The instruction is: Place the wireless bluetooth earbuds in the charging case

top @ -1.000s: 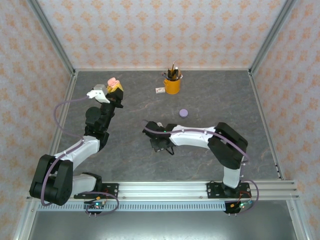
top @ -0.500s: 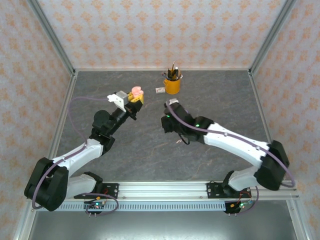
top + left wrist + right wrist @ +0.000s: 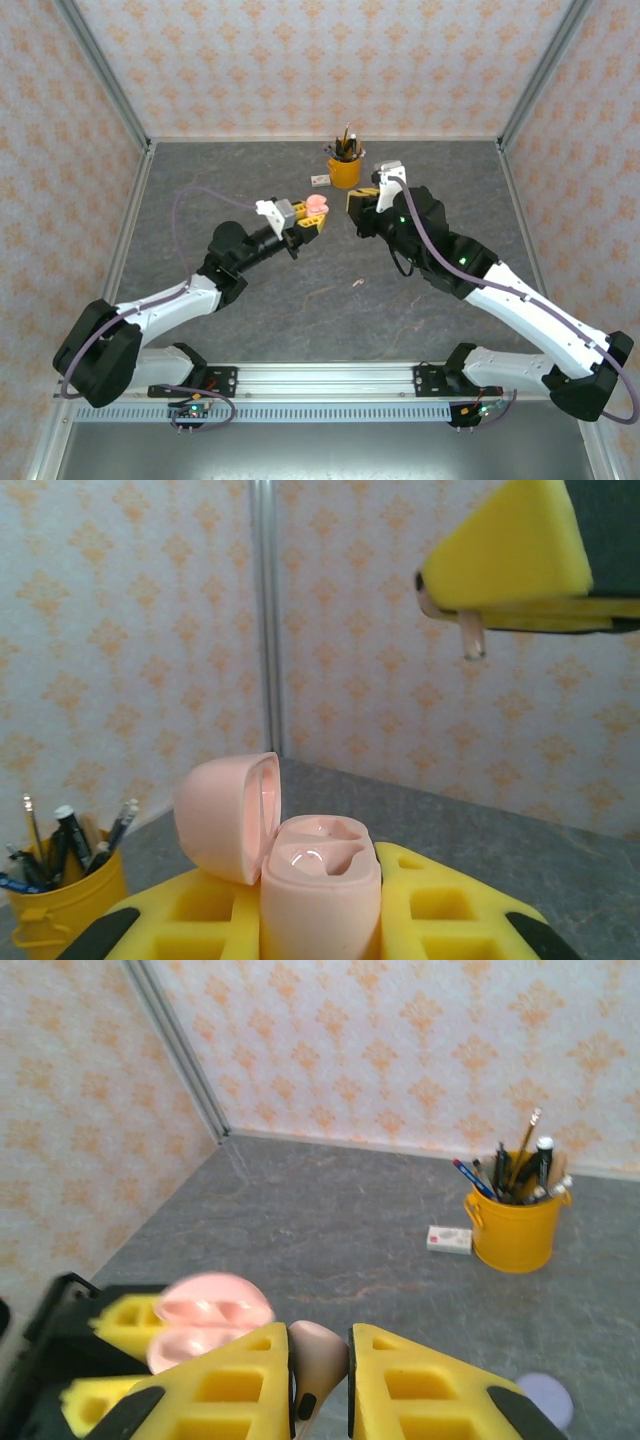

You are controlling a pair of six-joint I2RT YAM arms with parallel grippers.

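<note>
Both arms reach inward, tools facing close together; left tool (image 3: 308, 217) clamps a case (image 3: 314, 205), right tool (image 3: 360, 203) pinches an earbud (image 3: 318, 1355).

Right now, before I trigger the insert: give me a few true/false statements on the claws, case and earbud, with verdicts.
1. The left claw grips a pink charging case with its lid flipped open. True.
2. The right claw is empty. False: a pale pink earbud is pinched between its yellow fingers.
3. Both wells of the case hold earbuds. False: in the left wrist view both look empty.
4. A yellow cup of pens stands on the table beyond both claws. True.
</note>
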